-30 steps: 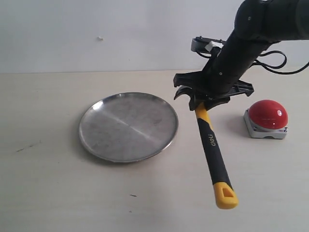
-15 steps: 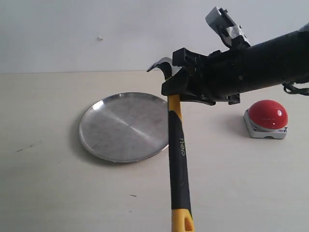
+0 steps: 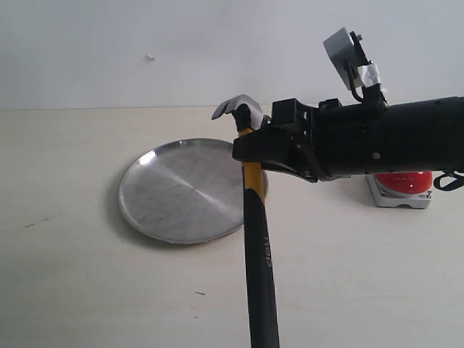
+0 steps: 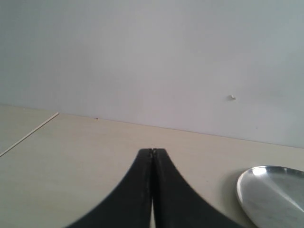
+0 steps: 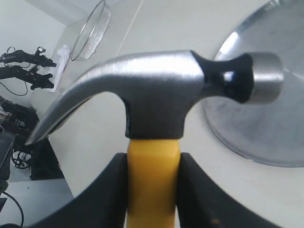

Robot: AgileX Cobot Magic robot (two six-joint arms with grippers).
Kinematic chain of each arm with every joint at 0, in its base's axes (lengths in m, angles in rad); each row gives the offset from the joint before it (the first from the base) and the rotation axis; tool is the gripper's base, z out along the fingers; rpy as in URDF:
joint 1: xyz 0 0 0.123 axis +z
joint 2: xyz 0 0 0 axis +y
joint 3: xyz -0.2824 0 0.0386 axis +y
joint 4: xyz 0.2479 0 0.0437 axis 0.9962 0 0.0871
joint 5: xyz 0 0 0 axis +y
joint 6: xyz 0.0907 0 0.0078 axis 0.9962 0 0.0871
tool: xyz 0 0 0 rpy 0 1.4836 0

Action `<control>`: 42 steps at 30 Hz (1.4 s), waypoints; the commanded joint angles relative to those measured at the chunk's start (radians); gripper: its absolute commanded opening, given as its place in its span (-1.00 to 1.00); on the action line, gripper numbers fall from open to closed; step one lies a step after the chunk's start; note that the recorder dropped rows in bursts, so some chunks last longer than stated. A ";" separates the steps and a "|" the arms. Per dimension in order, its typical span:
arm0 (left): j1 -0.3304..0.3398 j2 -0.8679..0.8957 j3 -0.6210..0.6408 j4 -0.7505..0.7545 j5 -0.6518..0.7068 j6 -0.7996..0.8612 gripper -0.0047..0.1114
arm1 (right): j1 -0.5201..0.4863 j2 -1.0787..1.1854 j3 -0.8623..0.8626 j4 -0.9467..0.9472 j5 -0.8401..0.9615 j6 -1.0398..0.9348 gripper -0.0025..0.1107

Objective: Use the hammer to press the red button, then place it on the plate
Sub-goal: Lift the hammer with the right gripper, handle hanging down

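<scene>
My right gripper is shut on the hammer, clamping the yellow neck just below the metal head. The arm lies level across the right side, well above the table. The head hangs over the plate's right rim and the black handle runs down out of the picture's bottom edge. The silver plate lies left of centre. The red button sits at the right, mostly hidden behind the arm. In the left wrist view my left gripper is shut and empty, with the plate's edge beside it.
A pale wall closes off the back of the beige table. In the right wrist view a wire basket and other equipment stand beyond the table's far edge.
The right arm has swung leftwards from the button side, carrying the hammer to the plate's right rim. The handle now hangs nearly straight down. The left gripper stays as it was.
</scene>
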 commanded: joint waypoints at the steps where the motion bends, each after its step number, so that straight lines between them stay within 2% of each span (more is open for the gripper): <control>1: 0.002 -0.005 0.001 0.000 -0.001 0.001 -0.92 | 0.000 -0.019 -0.016 0.046 0.011 -0.057 -0.96; 12: 0.002 -0.005 0.001 0.003 -0.002 0.005 -0.92 | 0.000 -0.023 -0.048 0.046 -0.101 -0.172 -0.96; 16: 0.002 -0.005 0.001 0.165 -0.035 0.164 -0.92 | 0.000 -0.023 -0.048 0.046 -0.088 -0.170 -0.96; 18: 0.002 -0.005 0.001 0.247 -0.082 0.209 -0.92 | 0.000 -0.023 -0.048 0.046 -0.084 -0.142 -0.96; 23: 0.002 -0.005 0.001 0.250 -0.280 0.207 -0.92 | 0.000 -0.023 -0.075 0.046 -0.070 -0.044 -0.96; 27: 0.002 -0.005 0.001 0.250 -0.408 0.207 -0.92 | 0.005 -0.023 -0.124 0.046 -0.020 -0.039 -0.96; 33: 0.002 -0.005 0.001 0.250 -0.419 0.207 -0.92 | 0.060 -0.021 -0.131 0.046 -0.107 -0.093 -0.96; 42: 0.002 -0.005 0.001 0.250 -0.417 0.207 -0.92 | 0.081 -0.021 -0.131 0.046 -0.099 -0.101 -0.96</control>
